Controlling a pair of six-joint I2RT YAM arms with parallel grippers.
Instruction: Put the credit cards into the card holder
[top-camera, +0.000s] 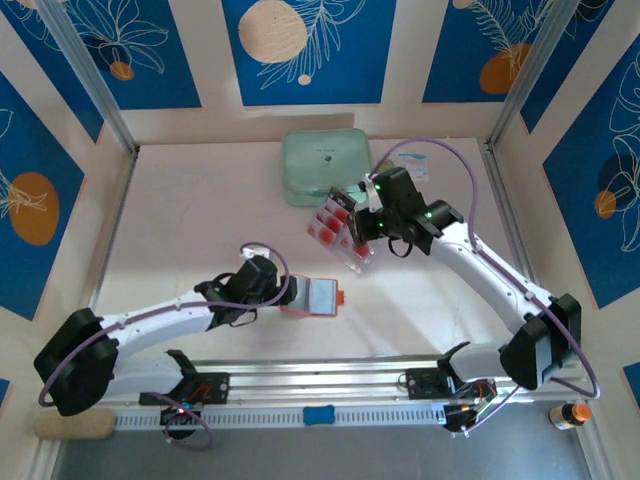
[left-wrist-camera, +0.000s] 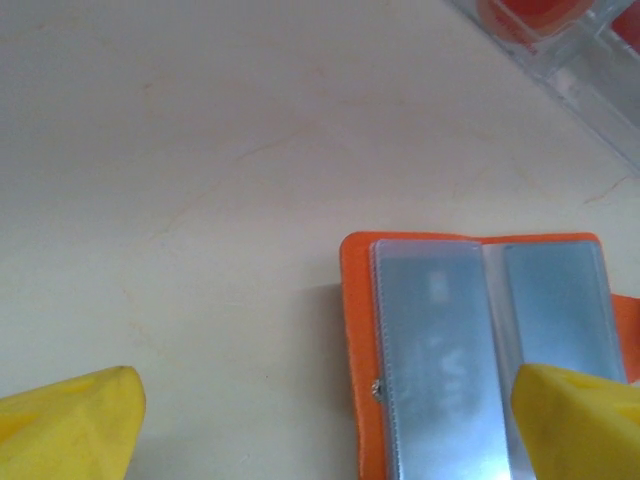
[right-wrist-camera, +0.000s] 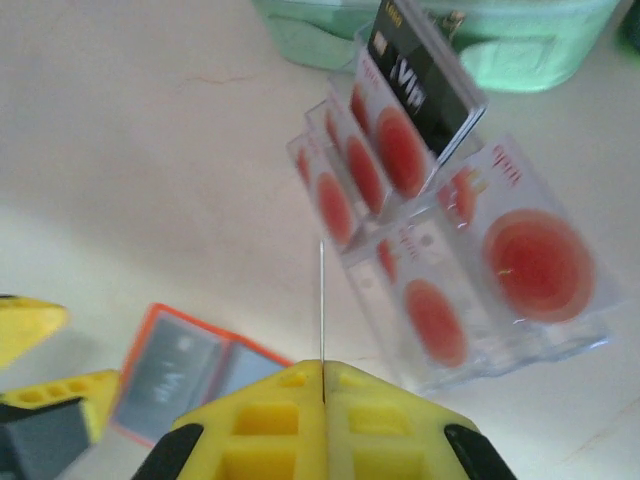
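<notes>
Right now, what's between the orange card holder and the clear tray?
Just bare table between the card holder and the clear tray, seen from the left wrist.

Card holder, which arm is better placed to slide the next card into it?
Right. The right gripper is shut on a credit card, seen edge-on, with the open card holder lying near. The left gripper is open and empty at the holder.

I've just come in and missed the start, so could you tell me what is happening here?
The right gripper is shut on one credit card, seen edge-on, close to the clear tray that holds the other cards. The card holder lies open on the table, and the left gripper is open at its edge.
</notes>
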